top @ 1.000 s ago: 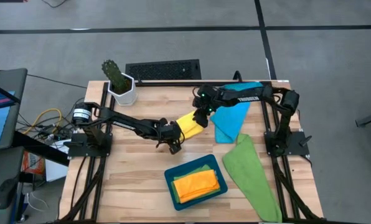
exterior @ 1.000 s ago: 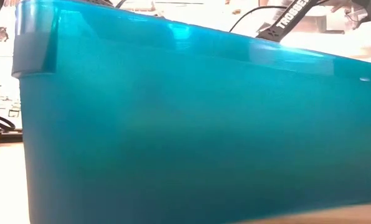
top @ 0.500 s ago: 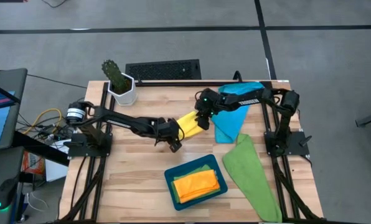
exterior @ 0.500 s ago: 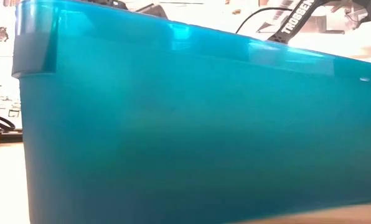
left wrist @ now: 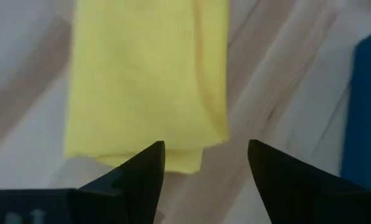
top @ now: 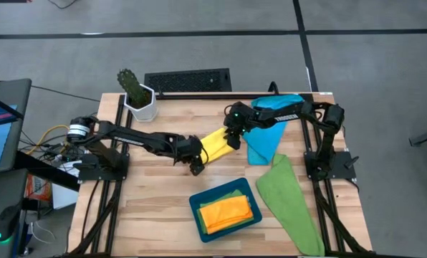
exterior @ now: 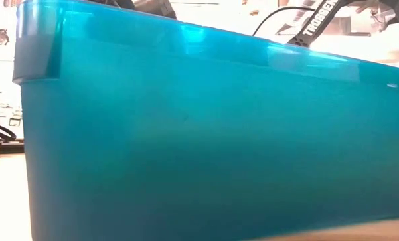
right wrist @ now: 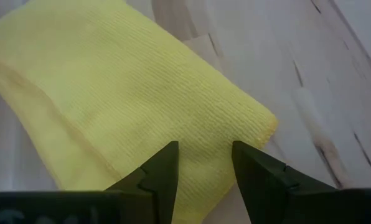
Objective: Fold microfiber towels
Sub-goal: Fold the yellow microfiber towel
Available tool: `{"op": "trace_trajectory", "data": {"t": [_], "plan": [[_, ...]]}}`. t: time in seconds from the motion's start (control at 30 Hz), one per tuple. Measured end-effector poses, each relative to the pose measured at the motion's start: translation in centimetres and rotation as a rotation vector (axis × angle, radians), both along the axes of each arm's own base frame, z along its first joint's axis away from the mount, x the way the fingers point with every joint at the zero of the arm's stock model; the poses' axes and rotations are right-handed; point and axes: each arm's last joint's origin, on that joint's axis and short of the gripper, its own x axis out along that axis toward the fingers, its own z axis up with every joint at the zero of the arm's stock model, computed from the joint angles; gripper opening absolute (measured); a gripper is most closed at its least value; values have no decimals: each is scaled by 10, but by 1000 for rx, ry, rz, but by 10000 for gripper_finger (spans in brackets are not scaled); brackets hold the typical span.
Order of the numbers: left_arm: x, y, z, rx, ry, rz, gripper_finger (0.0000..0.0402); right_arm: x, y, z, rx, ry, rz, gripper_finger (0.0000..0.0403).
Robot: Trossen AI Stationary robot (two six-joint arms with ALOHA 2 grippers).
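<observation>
A folded yellow towel lies flat on the table's middle. My left gripper stands open just off the towel's near-left end, one fingertip on either side of that end's corner. My right gripper is open over the towel's far-right end. A sky-blue towel lies spread at the far right, and a green towel at the near right. The teal tray holds a folded orange towel on top of a green one. My right gripper points down at the yellow towel's far-right end, its open fingers over the cloth. I cannot tell whether they touch it. The towel lies flat on the table.
A potted cactus and a black grille stand at the far edge. The tray's wall fills the low view. Bare wood shows at the near left.
My right gripper has stayed over the yellow towel's far-right end. My left gripper has drawn back a little toward the table's left and now stands off the towel's near-left end. The towel lies still.
</observation>
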Motion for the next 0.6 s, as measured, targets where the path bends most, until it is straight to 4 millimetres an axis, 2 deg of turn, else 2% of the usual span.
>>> {"op": "trace_trajectory", "data": {"t": [0.17,0.27,0.33,0.43,0.6], "plan": [[-9,0,37,142,-189,175,212,0,0,0,0,0,1,175],[-4,-2,45,197,-332,220,182,0,0,0,1,0,1,175],[2,-3,34,163,-345,182,157,0,1,0,1,0,2,175],[5,-3,8,131,-255,187,123,0,1,0,1,0,3,175],[11,-5,-22,87,-163,175,90,0,1,0,1,0,2,175]]}}
